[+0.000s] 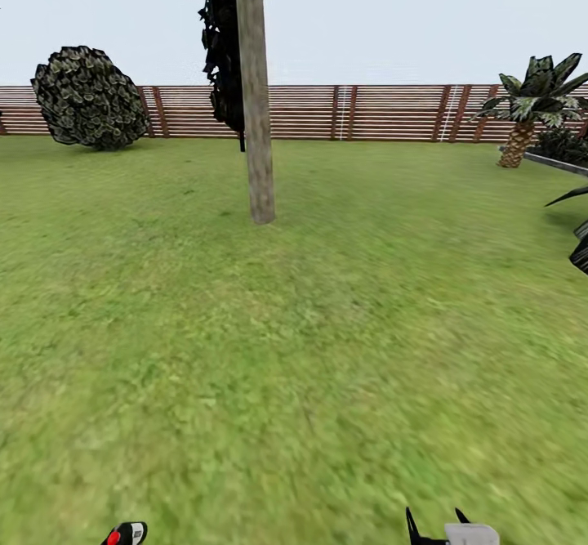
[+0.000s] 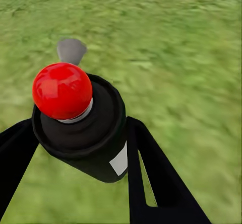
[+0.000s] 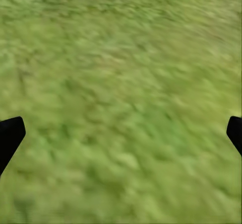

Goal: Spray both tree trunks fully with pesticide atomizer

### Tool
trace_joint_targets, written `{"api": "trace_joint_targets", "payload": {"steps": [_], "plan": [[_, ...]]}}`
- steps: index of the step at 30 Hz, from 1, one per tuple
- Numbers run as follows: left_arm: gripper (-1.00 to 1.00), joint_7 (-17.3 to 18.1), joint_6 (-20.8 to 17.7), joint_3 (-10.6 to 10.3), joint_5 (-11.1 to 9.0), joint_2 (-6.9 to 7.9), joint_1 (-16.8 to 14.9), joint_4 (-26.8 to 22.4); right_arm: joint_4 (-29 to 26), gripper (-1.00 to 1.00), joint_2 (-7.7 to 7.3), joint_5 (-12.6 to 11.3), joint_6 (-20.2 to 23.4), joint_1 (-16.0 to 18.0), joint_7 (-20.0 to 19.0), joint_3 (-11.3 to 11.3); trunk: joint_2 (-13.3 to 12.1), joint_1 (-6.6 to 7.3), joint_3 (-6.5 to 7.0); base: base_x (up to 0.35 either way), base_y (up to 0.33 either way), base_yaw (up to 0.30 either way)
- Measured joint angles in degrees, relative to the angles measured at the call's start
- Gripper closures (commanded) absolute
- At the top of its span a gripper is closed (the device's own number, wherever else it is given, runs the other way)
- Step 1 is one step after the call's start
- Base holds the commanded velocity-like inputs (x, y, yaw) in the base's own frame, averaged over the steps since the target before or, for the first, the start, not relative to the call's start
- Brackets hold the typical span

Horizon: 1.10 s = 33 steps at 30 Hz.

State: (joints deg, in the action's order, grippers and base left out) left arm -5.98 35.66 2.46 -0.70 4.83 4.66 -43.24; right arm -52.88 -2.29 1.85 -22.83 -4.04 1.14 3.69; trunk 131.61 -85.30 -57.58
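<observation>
Ahead, upper centre, the tree trunk (image 1: 254,104) rises from the lawn (image 1: 294,324), well apart from you. Your left gripper (image 2: 80,148) is clamped around the pesticide atomizer (image 2: 85,128), bottom left in the head view; it looks light, rigid and smooth, so keep hold of the body below the red cap (image 2: 62,90). Your right gripper (image 3: 121,131) is spread, holding nothing.

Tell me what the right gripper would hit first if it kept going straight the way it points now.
Most likely the grass floor. The right wrist view looks along the right gripper, whose open fingers frame nothing but lawn. How far off the grass lies is unclear from the blur.
</observation>
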Motion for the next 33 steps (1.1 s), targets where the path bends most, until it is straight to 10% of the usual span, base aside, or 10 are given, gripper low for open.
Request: {"api": "trace_joint_targets", "payload": {"steps": [33], "plan": [[1.00, 0.0, -0.1, 0.0, 0.0, 0.00, 0.0, 0.1, 0.0, -1.00, -0.08, 0.0, 0.1, 0.0, 0.0, 0.1, 0.0, 0.00, 0.00, 0.336, 0.000, 0.053]]}}
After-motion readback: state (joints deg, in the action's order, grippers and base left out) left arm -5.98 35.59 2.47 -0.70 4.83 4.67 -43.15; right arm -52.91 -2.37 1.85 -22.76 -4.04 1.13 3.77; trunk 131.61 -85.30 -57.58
